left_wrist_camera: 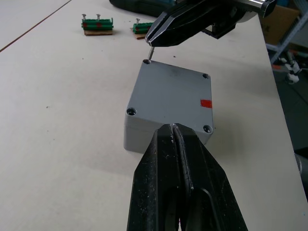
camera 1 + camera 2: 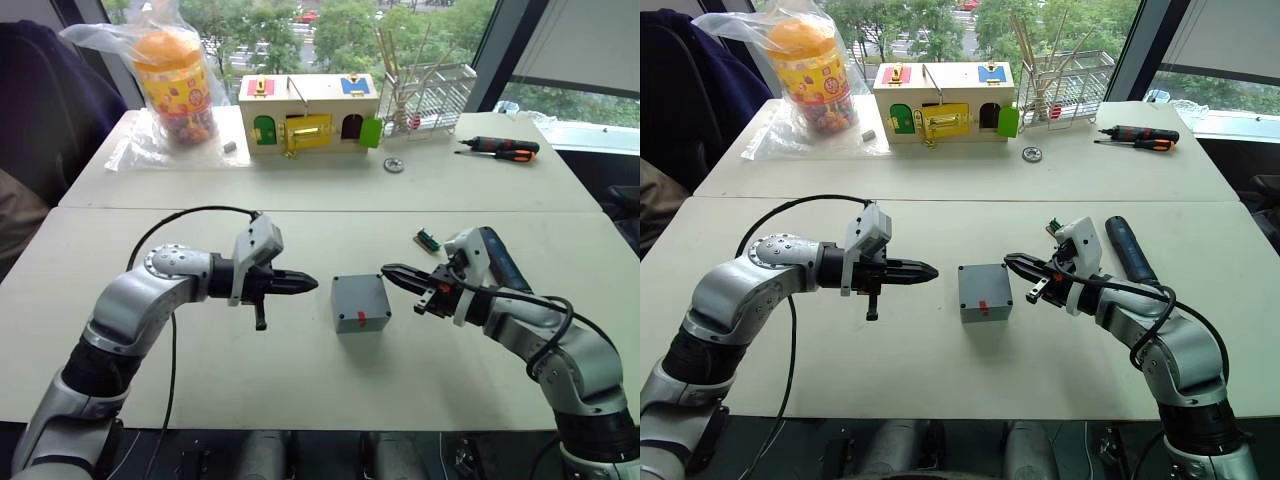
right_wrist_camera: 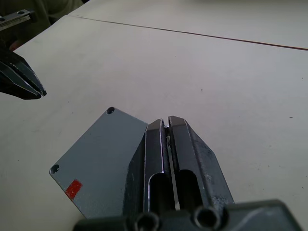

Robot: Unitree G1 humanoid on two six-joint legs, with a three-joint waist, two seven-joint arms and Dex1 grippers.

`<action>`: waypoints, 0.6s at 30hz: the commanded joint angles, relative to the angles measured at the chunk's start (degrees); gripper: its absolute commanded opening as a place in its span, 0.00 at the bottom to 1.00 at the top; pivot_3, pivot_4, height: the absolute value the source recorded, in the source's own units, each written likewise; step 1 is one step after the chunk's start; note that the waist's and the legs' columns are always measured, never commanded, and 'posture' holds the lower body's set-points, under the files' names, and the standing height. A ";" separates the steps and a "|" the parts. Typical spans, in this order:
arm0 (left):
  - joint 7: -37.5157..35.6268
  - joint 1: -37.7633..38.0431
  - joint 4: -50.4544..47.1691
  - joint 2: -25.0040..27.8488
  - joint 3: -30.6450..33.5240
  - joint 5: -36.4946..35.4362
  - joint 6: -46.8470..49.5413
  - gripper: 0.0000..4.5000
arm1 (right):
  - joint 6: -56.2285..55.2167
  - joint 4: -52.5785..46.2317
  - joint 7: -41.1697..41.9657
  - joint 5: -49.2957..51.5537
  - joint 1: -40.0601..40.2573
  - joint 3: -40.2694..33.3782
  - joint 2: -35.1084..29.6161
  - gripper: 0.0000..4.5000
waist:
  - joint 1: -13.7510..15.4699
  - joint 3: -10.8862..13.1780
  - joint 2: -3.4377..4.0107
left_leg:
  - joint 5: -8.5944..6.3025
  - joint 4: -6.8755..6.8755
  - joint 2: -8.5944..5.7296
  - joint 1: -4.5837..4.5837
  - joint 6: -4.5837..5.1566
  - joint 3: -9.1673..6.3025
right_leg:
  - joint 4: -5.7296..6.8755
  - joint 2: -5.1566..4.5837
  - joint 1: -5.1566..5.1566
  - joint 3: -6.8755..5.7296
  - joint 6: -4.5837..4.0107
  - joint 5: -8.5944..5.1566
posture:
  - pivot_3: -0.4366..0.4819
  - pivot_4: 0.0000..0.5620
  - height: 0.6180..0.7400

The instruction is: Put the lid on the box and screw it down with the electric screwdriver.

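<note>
While the grey box (image 2: pixel 360 303) sits on the pale table (image 2: pixel 300 380) midway between the two arms, the lid (image 1: pixel 171 95) already lies on top of it, marked with a small red sticker (image 1: pixel 205 103). The left gripper (image 2: pixel 305 284) hovers just left of the box, fingers pressed together and holding nothing. The right gripper (image 2: pixel 392 273) points at the box's far right corner, fingers closed on a small screw (image 1: pixel 150 53) whose tip hangs just above that corner hole. The electric screwdriver (image 2: pixel 1130 250) lies on the table beyond the right arm. Two green screw holders (image 1: pixel 98 25) rest near it. A wooden box with coloured doors (image 2: pixel 308 114) stands on the far table.
</note>
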 commanded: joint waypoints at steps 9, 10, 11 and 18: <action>0.36 -0.37 -0.61 -0.24 0.35 0.34 -1.44 0.00 | -2.72 1.47 1.03 -2.28 -0.57 1.64 0.32 0.01 | -0.01 0.00 0.00 | 0.00 0.00 0.00 0.00 0.00 0.00 | 0.00 0.00 0.00 0.00 0.00 0.00 | 0.48 0.27 0.72; 0.42 -0.29 -0.64 -0.26 0.37 0.35 -1.48 0.00 | -2.83 1.73 1.02 -2.51 -0.72 1.86 0.41 0.01 | -0.01 0.00 0.00 | 0.00 0.00 0.00 0.00 0.00 0.00 | 0.00 0.00 0.00 0.00 0.00 0.00 | 0.48 0.27 0.72; 0.46 -0.23 -0.65 -0.27 0.37 0.37 -1.52 0.00 | -2.89 1.99 1.00 -2.72 -0.95 2.07 0.49 0.01 | -0.02 0.00 0.00 | 0.00 0.00 0.00 0.00 0.00 0.00 | 0.00 0.00 0.00 0.00 0.00 0.00 | 0.48 0.27 0.72; 0.70 -0.19 -0.54 -0.58 0.22 0.46 -1.71 0.00 | -3.01 2.73 1.22 -2.87 -2.13 1.99 0.40 0.13 | -0.01 0.00 0.00 | 0.00 0.00 0.00 0.00 0.00 0.00 | 0.00 0.00 0.00 0.00 0.00 0.00 | 0.48 0.27 0.72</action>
